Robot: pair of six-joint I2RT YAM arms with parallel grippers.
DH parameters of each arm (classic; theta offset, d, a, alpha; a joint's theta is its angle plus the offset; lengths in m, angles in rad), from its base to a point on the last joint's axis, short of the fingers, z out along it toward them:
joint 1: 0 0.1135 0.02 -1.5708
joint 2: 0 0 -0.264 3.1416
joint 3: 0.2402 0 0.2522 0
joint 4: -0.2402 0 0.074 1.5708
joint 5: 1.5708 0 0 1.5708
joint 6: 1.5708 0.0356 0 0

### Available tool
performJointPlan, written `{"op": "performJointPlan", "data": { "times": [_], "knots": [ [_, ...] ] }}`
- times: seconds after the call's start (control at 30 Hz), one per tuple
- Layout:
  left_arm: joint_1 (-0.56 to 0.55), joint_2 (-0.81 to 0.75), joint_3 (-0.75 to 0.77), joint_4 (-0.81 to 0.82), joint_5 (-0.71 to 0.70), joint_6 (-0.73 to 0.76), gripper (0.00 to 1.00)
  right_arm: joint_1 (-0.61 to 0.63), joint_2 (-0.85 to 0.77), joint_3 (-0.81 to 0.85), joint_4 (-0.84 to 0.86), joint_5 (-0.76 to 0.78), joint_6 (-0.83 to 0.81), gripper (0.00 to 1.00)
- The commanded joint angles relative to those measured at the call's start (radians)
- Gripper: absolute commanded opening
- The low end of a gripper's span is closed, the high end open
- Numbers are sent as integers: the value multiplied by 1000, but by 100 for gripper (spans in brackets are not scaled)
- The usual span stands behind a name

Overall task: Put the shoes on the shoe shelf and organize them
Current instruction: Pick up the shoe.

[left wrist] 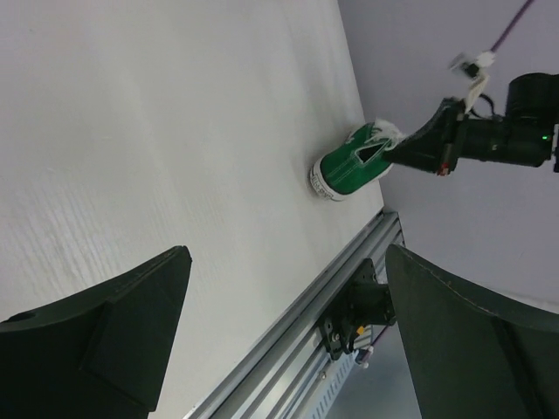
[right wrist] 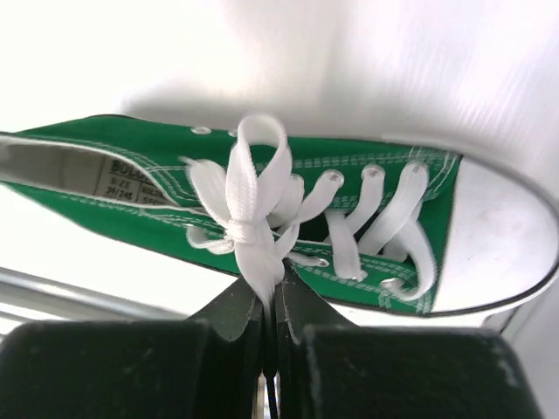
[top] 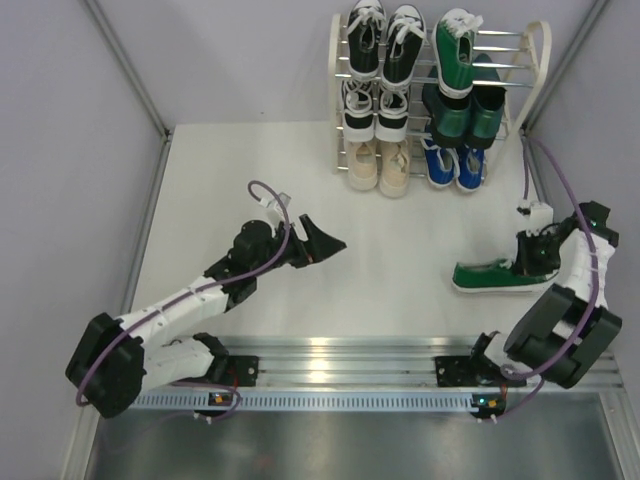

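right wrist | R end effector [right wrist: 269, 301] pinches shoelace [right wrist: 253, 196] | L end effector [left wrist: 286, 262] spread | label [right wrist: 131, 179] blurred

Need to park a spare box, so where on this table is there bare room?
The widest bare stretch of table lies left of the shoe shelf, beyond the open left gripper. Another runs mid-table between that gripper and the green sneaker. It is crowded on the right, where the right gripper is shut on that sneaker's laces, and along the shelf's front.
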Motion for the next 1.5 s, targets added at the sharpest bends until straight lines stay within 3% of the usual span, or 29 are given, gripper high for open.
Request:
{"op": "performJointPlan", "data": {
  "times": [0.0, 0.13, 0.3, 0.63, 0.77, 1.13, 1.23, 1.3, 1.33, 1.4, 1.43, 1.47],
  "knots": [
    [-14, 89, 35, 137, 69, -24, 98, 38, -158, 80, 4, -383, -211, 0],
    [-47, 232, 108, 206, 143, -36, 98, 137, -189, 107, -119, -480, -371, 0],
    [-79, 456, 225, 318, 309, -124, 98, 349, -214, 130, -113, -491, -384, 0],
    [-82, 596, 312, 460, 500, -78, 98, 585, -172, 252, -213, -520, -537, 0],
    [-82, 678, 357, 580, 578, -165, 98, 690, -175, 276, -211, -511, -529, 0],
    [-85, 783, 365, 958, 531, -412, 98, 851, -211, 301, -138, -495, -437, 0],
    [-88, 790, 372, 954, 502, -407, 97, 886, -214, 299, -113, -492, -410, 0],
    [-88, 794, 374, 954, 494, -407, 85, 902, -217, 299, -81, -488, -371, 0],
    [-88, 795, 374, 954, 489, -406, 70, 905, -217, 302, -70, -483, -359, 0],
    [-86, 790, 369, 954, 489, -401, 50, 908, -218, 308, -55, -457, -322, 0],
    [-86, 784, 366, 952, 486, -397, 35, 909, -220, 313, -38, -442, -307, 0],
    [-83, 771, 356, 938, 482, -386, 12, 909, -218, 318, -33, -426, -289, 4]
  ]
}}
